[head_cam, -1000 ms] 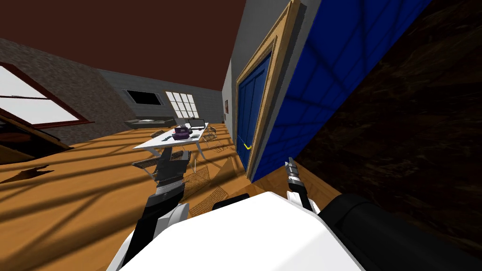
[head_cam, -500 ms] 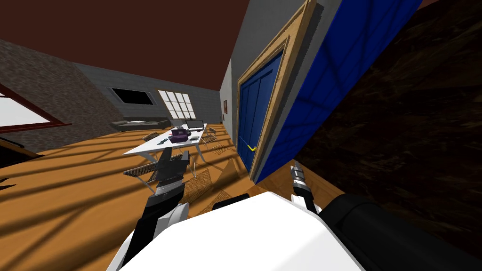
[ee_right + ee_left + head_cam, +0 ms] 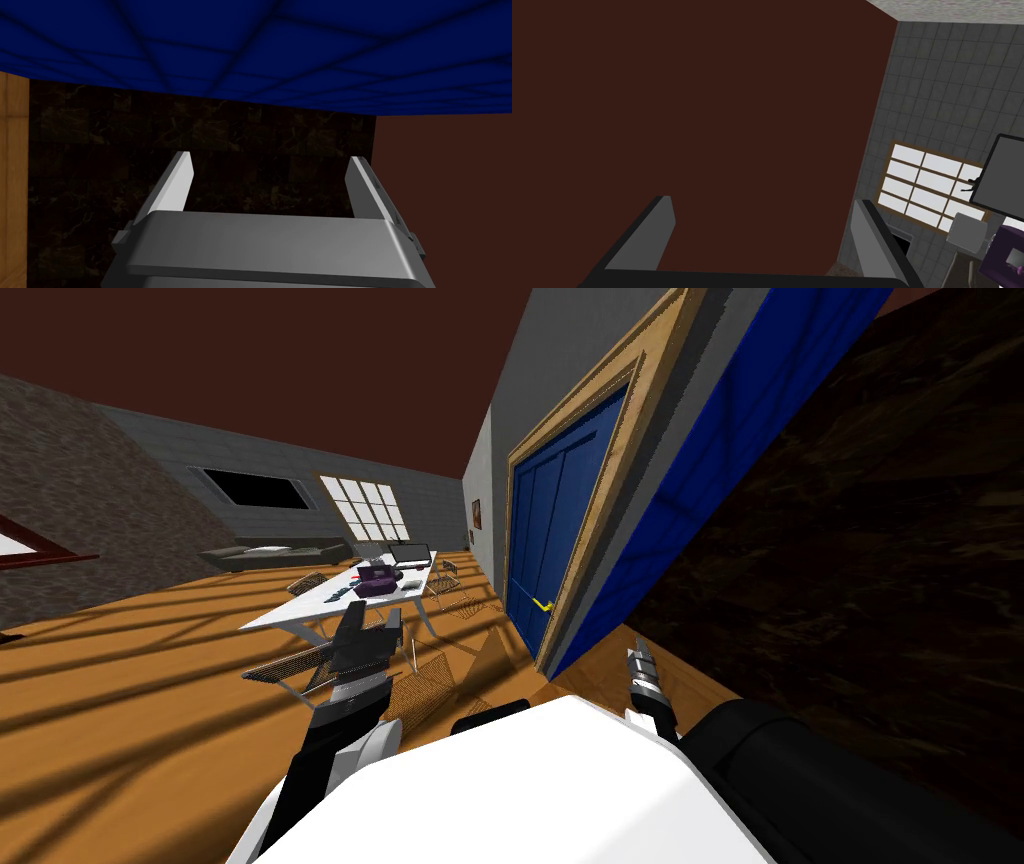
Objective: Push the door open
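Note:
The blue door (image 3: 555, 528) stands in a light wooden frame (image 3: 610, 478) ahead and a little right of me, with a small yellow handle (image 3: 542, 605) low on its near edge. It looks shut, flush in its frame. My right gripper (image 3: 640, 648) is raised near the frame's foot, short of the door. In its wrist view the right gripper (image 3: 270, 156) is open and empty, facing a blue wall (image 3: 260, 45) and a dark marbled wall (image 3: 200, 140). My left gripper (image 3: 375, 616) is held up over the floor, and its wrist view shows the left gripper (image 3: 762, 200) open and empty.
A white table (image 3: 300, 603) carrying a purple object (image 3: 377, 579) and a laptop stands left of the door, with mesh chairs (image 3: 290, 663) around it. A dark marbled wall (image 3: 880, 568) closes the right side. Wooden floor (image 3: 150, 708) stretches left.
I have moved closer to the door: it looks larger and the left window has slid mostly out of the picture. My left arm keeps its pose relative to me; my right gripper has shifted a little right and down in the picture.

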`<state>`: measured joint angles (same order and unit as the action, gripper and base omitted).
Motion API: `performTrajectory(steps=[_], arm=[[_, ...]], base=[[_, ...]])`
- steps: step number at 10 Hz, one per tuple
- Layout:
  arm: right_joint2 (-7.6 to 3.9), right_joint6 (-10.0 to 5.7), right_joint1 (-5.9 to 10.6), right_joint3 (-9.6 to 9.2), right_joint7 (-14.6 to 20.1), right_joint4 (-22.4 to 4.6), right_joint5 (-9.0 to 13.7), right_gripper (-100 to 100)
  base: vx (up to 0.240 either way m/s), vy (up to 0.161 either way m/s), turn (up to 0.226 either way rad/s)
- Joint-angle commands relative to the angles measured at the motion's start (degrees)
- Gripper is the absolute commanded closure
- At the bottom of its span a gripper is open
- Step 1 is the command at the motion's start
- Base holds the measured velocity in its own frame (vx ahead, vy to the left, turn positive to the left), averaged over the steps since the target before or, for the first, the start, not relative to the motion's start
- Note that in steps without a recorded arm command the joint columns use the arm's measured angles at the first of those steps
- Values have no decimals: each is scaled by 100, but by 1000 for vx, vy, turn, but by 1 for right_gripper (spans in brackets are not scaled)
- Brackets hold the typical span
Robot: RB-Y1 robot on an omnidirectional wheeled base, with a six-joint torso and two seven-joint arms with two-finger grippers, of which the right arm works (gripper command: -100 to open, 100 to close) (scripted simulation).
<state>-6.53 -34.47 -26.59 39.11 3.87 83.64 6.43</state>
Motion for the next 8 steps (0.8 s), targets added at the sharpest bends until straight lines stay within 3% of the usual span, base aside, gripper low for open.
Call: performTrajectory(steps=[1,5,8], arm=[[9,-31,53,163,-20,-194,20,-100],[54,-154,193,533,-54,-678,63,-100],[79,-215,266,713,-71,-916,84,-100]], base=[[128,178,-92],[127,197,-66],[104,106,-45]])
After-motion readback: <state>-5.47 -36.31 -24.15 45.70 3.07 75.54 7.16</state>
